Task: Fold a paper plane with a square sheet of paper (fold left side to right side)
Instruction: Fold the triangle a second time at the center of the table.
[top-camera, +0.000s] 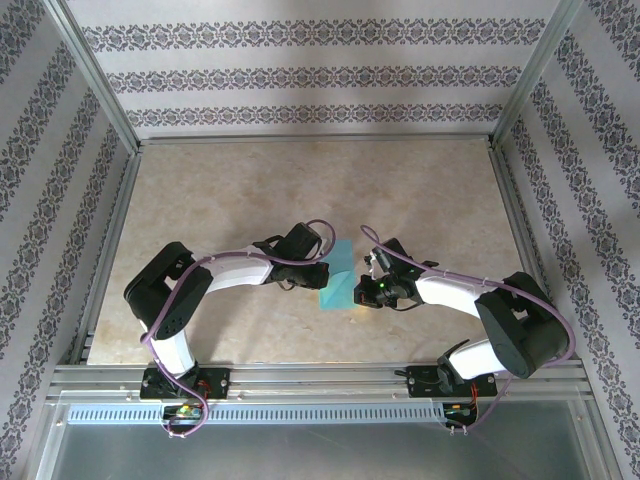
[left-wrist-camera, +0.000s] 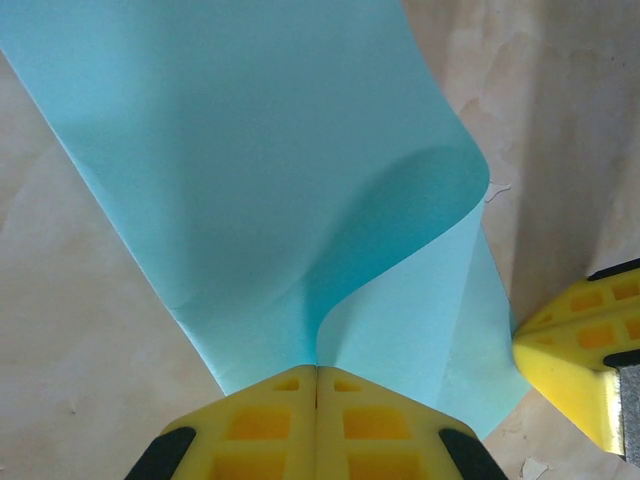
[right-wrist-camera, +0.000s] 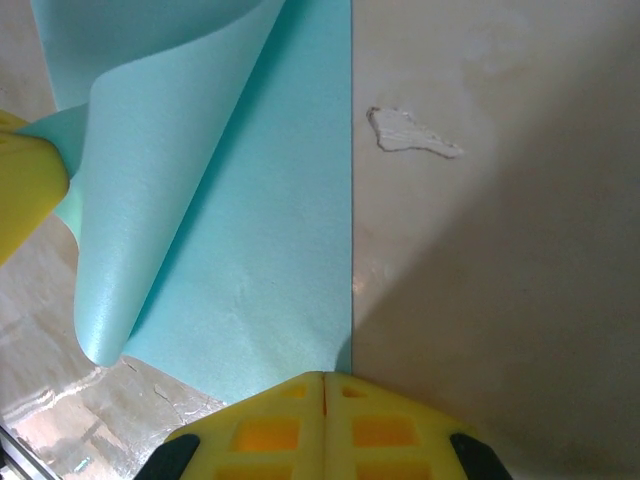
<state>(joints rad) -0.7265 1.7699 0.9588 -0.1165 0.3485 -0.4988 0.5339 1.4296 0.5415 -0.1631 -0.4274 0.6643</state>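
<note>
Here we saw the square sheet of paper (top-camera: 337, 278) lying in the middle of the counter (top-camera: 250, 190). The left end effector (left-wrist-camera: 317, 372) was clamped on the sheet's left edge, which curled up and over toward its right edge. The right end effector (right-wrist-camera: 322, 378) had its fingers together at the sheet's near right corner; we could not tell whether it pinched the paper. That right edge lay straight and flat. Bare counter stretched wide beyond the sheet's far edge.

Beige marbled table (top-camera: 250, 190), cyan square sheet of paper (top-camera: 337, 275) near its middle.
</note>
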